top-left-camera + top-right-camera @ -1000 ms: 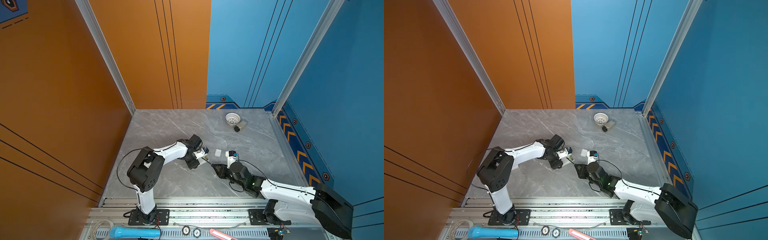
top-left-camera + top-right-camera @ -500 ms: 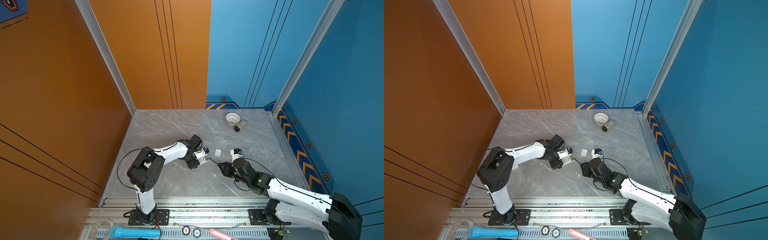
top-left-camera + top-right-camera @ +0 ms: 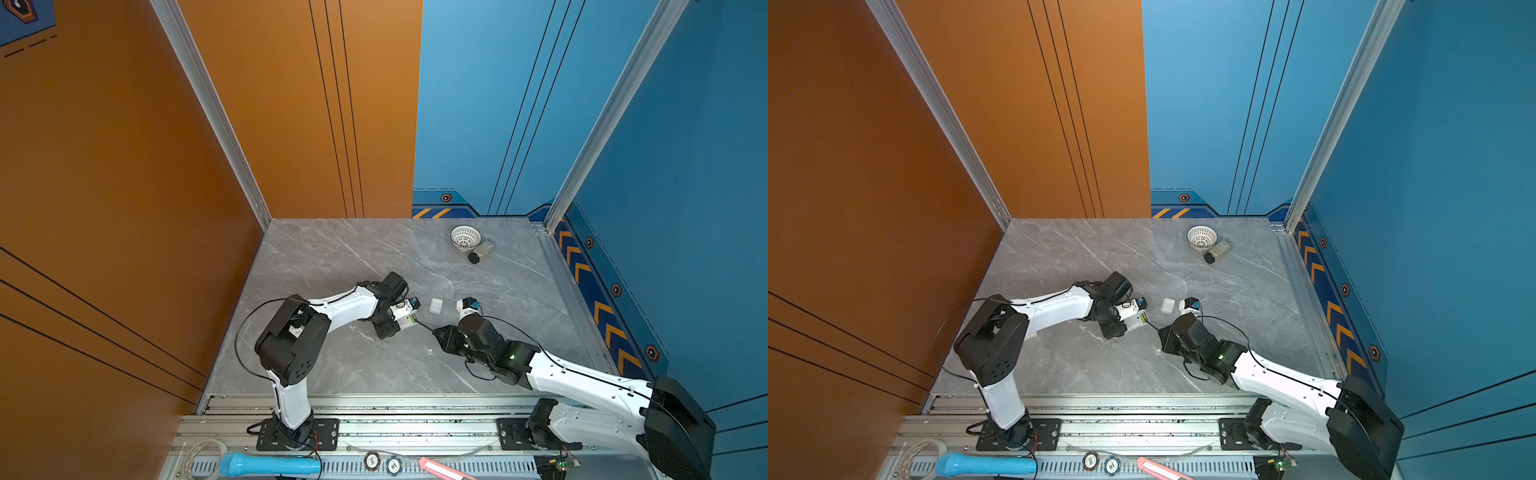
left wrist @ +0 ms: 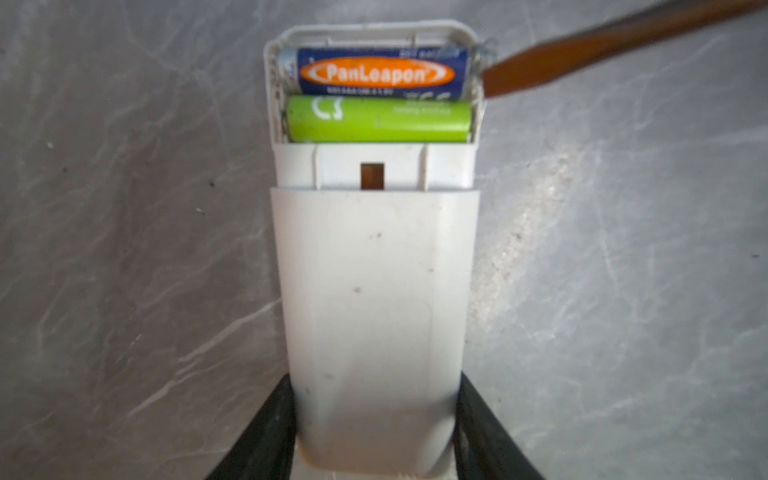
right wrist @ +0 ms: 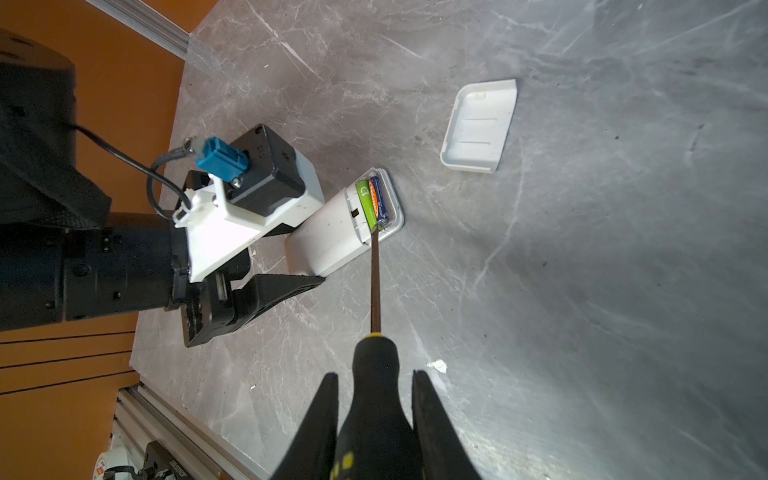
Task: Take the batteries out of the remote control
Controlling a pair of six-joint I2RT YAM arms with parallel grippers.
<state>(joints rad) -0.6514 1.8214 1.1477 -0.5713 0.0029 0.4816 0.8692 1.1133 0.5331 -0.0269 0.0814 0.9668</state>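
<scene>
The left gripper (image 4: 374,419) clamps the remote control (image 4: 374,291) and the right gripper (image 5: 374,415) clamps the screwdriver (image 5: 376,282), whose tip is at the end of the blue battery (image 4: 380,72), beside the green battery (image 4: 378,118).

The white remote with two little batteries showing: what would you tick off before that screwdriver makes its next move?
1. Hold: left gripper clamps the white plastic remote control: ok.
2. Tool: right gripper grips the black-and-yellow-handled screwdriver: ok.
3. Lid: the white rectangular cover is off, lying apart on the grey marble table: ok.
4. Access: blue-and-orange battery and light green battery exposed, side by side in the compartment: ok.
5. Aim: screwdriver tip at the blue-and-orange battery's end: ok.
6. Tip wedged under that battery: cannot tell.
</scene>
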